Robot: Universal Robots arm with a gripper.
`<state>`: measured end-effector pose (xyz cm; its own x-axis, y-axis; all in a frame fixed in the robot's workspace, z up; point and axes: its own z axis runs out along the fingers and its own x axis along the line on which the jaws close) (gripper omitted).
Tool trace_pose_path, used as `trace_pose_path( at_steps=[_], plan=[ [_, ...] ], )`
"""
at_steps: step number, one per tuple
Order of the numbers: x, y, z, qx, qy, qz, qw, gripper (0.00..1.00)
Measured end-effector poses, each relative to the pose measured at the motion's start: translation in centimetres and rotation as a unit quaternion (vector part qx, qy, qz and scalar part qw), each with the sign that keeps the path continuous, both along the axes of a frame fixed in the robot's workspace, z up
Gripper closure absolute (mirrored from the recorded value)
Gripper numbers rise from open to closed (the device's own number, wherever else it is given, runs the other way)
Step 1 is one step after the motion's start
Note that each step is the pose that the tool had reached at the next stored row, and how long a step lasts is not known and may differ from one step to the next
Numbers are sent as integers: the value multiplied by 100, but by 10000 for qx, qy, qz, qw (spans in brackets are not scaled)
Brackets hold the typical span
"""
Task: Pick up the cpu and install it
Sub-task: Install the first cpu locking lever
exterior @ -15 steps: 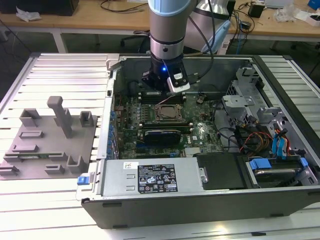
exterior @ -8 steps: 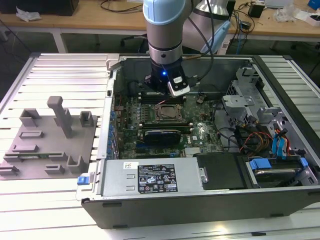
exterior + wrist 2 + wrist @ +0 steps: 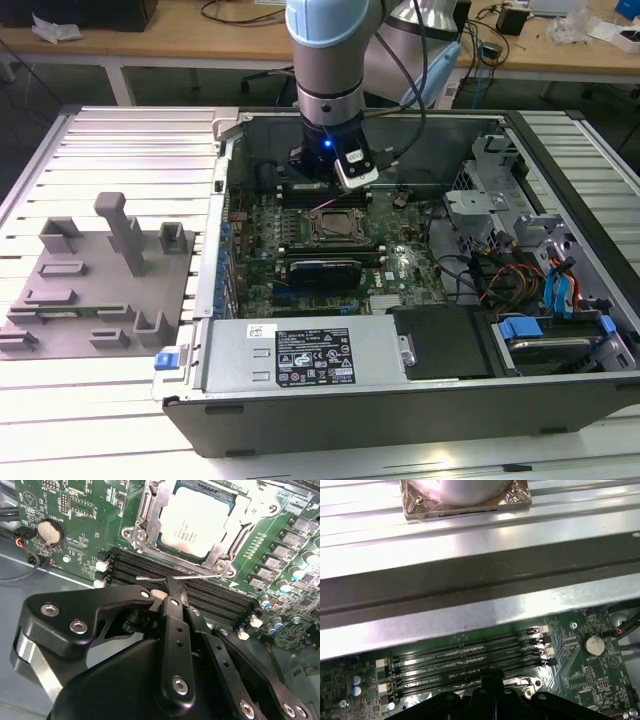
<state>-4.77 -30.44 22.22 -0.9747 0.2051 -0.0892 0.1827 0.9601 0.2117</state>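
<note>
The cpu [image 3: 196, 522] — a flat square chip with a pale silver top — lies level inside the socket [image 3: 150, 510], at twelve o'clock in the second wrist view.

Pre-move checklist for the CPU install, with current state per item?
1. cpu inside the socket frame: ok, it lies within the frame in the second wrist view.
2. cpu flush and level: cannot tell.
3. Gripper off the cpu: ok, it is over the memory slots beside the socket.
4. Wire lever latched: cannot tell; it stands out from the frame's corner over the memory slots, by the gripper tip.
5. Memory slots next to the socket free of sticks: ok.
</note>
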Motion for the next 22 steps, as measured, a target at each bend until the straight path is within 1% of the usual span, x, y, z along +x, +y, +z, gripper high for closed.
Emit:
trace_pose_path(
  at_steps=[2,4,5,6,10,11,13,16,17,19,20,22],
  plan=[
    [-1,-1,-12,-2,-45,0,10000,89],
    [-4,0,-22,-1,-107,0,9999,89],
    [-7,0,-31,0,-147,0,9999,89],
    [-7,0,-34,-1,-155,0,9999,89],
    [-7,0,-38,0,-156,0,9999,89],
    [-11,1,-48,-6,-166,-1,9999,89],
    [-16,0,-72,-32,-190,1,9998,89],
    [-19,0,-99,-56,-220,1,9997,89],
    [-19,0,-104,-69,-225,1,9997,89],
    [-20,0,-114,-115,-231,2,9997,89],
    [-20,0,-120,-149,-236,2,9996,89],
    [-20,-1,-120,-160,-236,3,9996,89]
  ],
)
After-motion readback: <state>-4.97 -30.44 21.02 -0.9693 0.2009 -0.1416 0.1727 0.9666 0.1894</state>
